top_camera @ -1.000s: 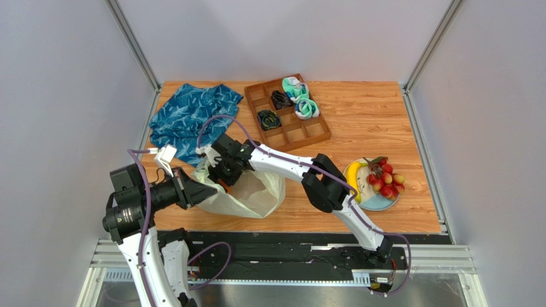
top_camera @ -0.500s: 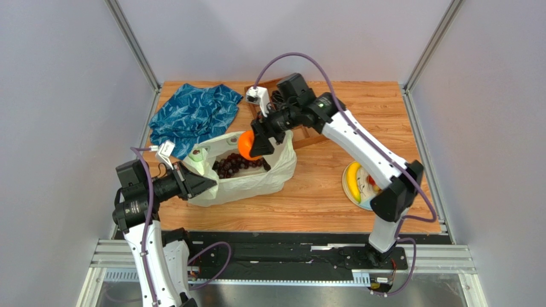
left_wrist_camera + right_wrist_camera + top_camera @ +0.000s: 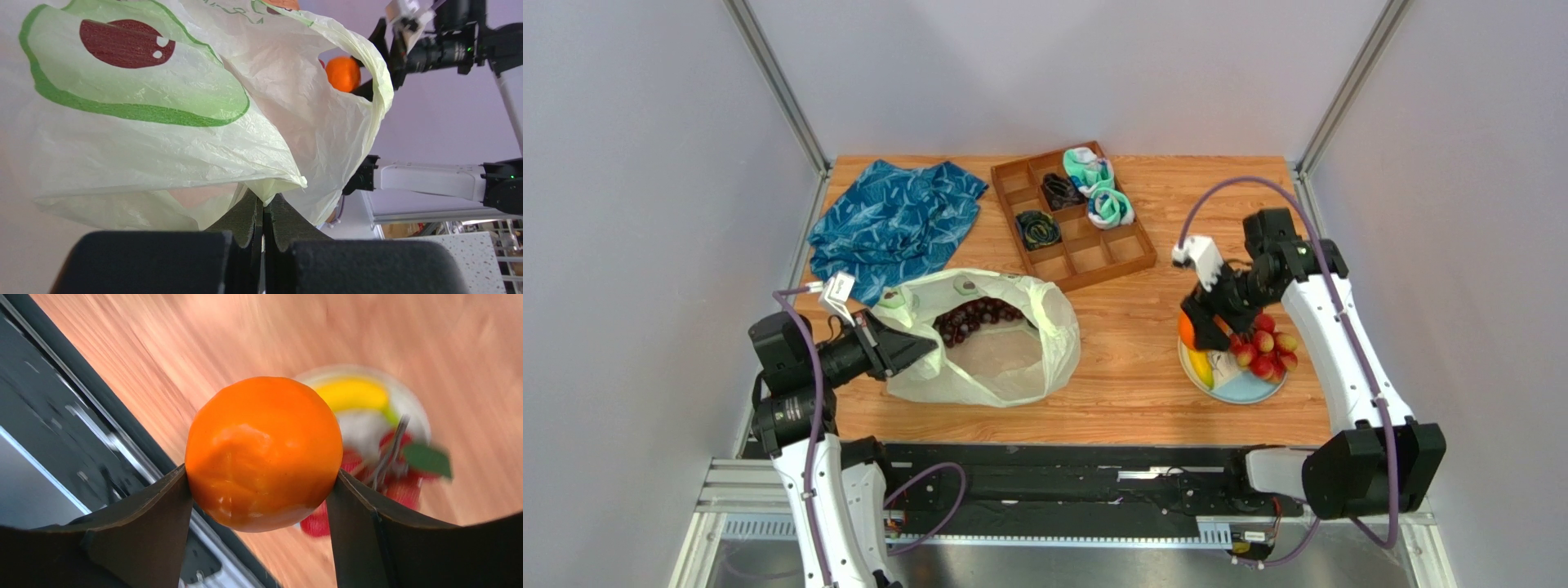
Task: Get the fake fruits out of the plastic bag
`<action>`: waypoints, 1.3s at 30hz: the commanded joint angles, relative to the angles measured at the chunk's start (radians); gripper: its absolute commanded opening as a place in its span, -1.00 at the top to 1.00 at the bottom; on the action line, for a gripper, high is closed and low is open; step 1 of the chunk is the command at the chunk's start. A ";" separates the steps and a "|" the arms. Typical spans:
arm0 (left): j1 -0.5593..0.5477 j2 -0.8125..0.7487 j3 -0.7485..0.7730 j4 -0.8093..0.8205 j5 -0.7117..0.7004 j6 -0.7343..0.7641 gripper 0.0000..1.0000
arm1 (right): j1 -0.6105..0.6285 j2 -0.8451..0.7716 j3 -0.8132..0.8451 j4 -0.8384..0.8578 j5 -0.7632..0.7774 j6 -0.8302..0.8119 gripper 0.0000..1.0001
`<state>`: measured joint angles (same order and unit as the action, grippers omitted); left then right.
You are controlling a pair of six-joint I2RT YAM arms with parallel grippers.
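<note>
Swung over from the crinkly pale translucent plastic bag (image 3: 1008, 364), our right gripper (image 3: 1194, 325) now pinches the round orange plastic fruit (image 3: 264, 447) just above the pale-blue plate (image 3: 1244, 395) — our left gripper (image 3: 264, 211) stays clamped on the bag's rim, the dark purple grape bunch (image 3: 974, 319) left inside to fetch.

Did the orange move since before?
Yes. The orange, held in the right gripper, went right: from over the plastic bag beside the wooden tray to just above the plate.
</note>
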<state>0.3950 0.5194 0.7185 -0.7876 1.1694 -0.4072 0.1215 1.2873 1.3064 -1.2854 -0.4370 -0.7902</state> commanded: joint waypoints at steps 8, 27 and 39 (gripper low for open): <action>0.011 0.002 -0.024 0.111 0.010 -0.062 1.00 | -0.066 -0.022 -0.230 0.130 0.294 -0.228 0.27; 0.010 -0.013 -0.028 0.091 -0.010 -0.053 1.00 | -0.042 0.190 -0.188 0.230 0.333 -0.095 -1.00; 0.010 -0.015 -0.036 0.088 0.009 -0.065 1.00 | 0.263 0.096 0.264 -0.026 0.196 0.245 -1.00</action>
<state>0.3950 0.5098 0.6827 -0.7139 1.1580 -0.4637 0.2237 1.4551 1.4055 -1.2289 -0.1570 -0.7109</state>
